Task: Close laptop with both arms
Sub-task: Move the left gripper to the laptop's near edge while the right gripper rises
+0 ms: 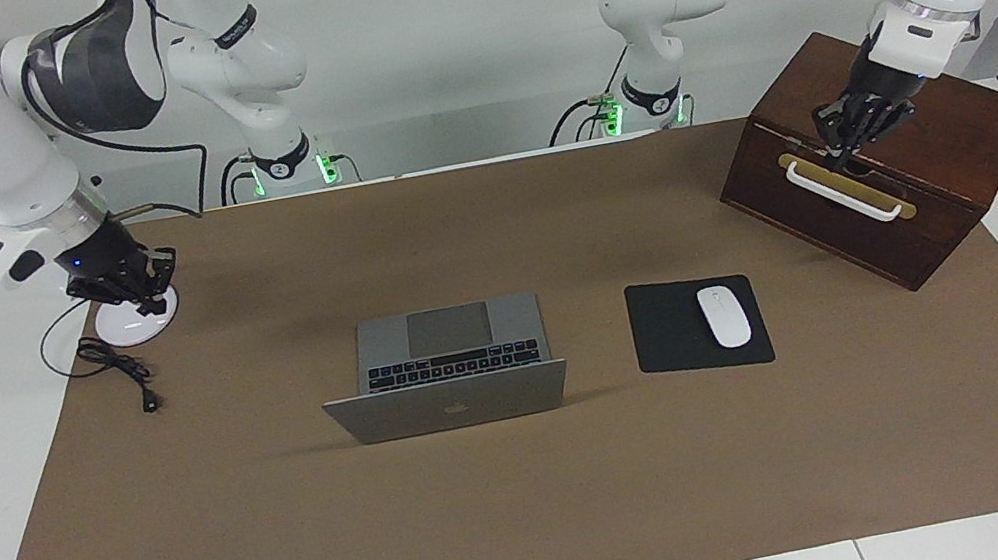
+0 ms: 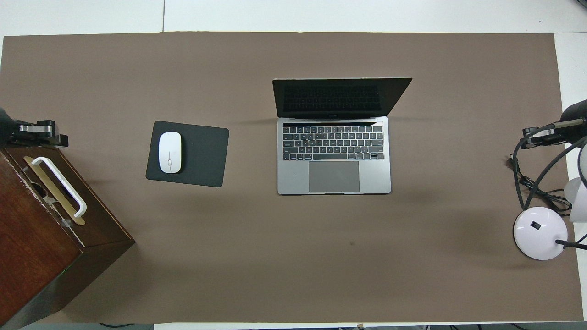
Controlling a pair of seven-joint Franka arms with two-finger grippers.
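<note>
The silver-grey laptop [image 1: 448,341] stands open in the middle of the brown mat, lid upright with its logo away from the robots; in the overhead view its keyboard and dark screen [image 2: 334,151] show. My right gripper [image 1: 127,283] hangs near the white lamp base, well apart from the laptop toward the right arm's end; it also shows in the overhead view [image 2: 539,134]. My left gripper [image 1: 847,136] hangs over the wooden box by its white handle, toward the left arm's end; it also shows in the overhead view [image 2: 46,134]. Neither touches the laptop.
A white desk lamp with round base [image 1: 137,325] and black cable sits at the right arm's end. A dark wooden box [image 1: 930,188] sits at the left arm's end. A black mouse pad [image 1: 670,332] with a white mouse [image 1: 724,315] lies beside the laptop.
</note>
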